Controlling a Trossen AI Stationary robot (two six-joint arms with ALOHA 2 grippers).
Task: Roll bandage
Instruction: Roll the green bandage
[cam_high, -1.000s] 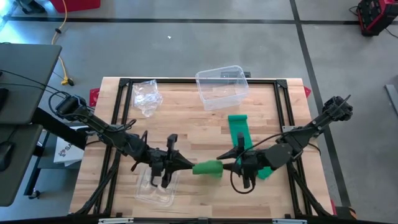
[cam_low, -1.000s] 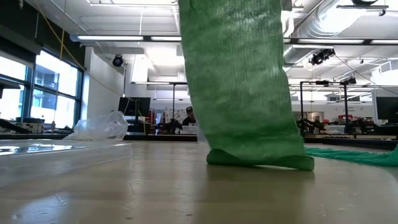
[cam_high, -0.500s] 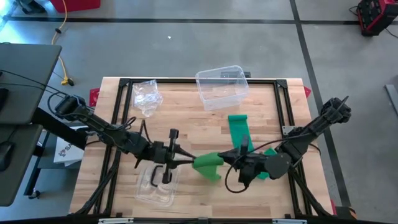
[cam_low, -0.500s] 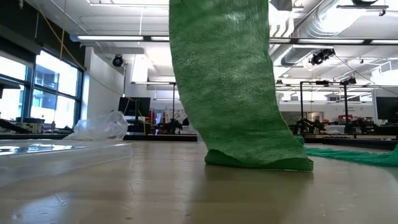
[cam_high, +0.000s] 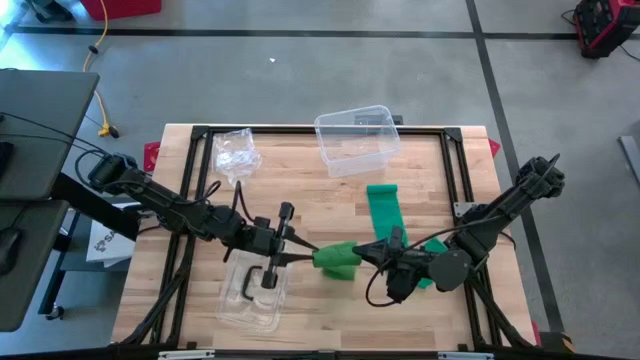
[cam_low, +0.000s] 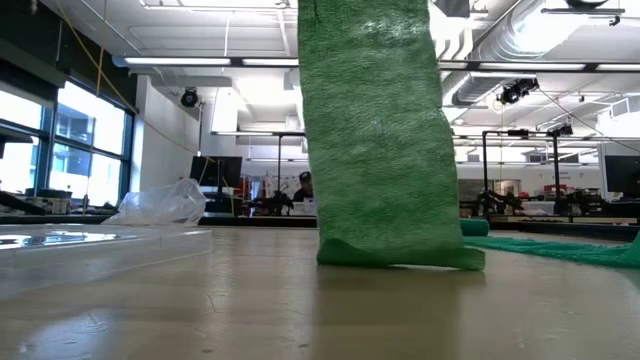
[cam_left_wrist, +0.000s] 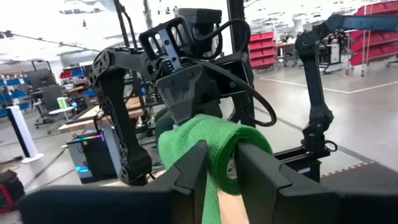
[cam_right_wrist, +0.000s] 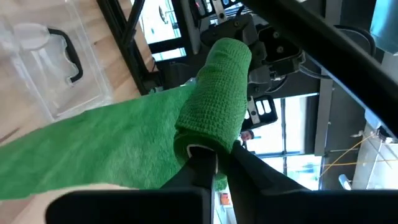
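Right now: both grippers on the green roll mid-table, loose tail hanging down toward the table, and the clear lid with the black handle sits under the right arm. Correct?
One error: the clear lid with the black handle lies under the left arm, not the right, per the high view. The rest holds: left gripper and right gripper both meet the green roll mid-table, and its loose tail hangs down toward the table.

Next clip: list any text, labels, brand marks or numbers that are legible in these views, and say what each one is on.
None can be read.
Green elastic bandage roll: plain weave, no print.
Clear plastic bin and clear plastic lid with black handle: no label visible.
White item beside the table's left edge: dark marks, too small to read.
Lit panel behind the roll in the right wrist view: too blurred to read.
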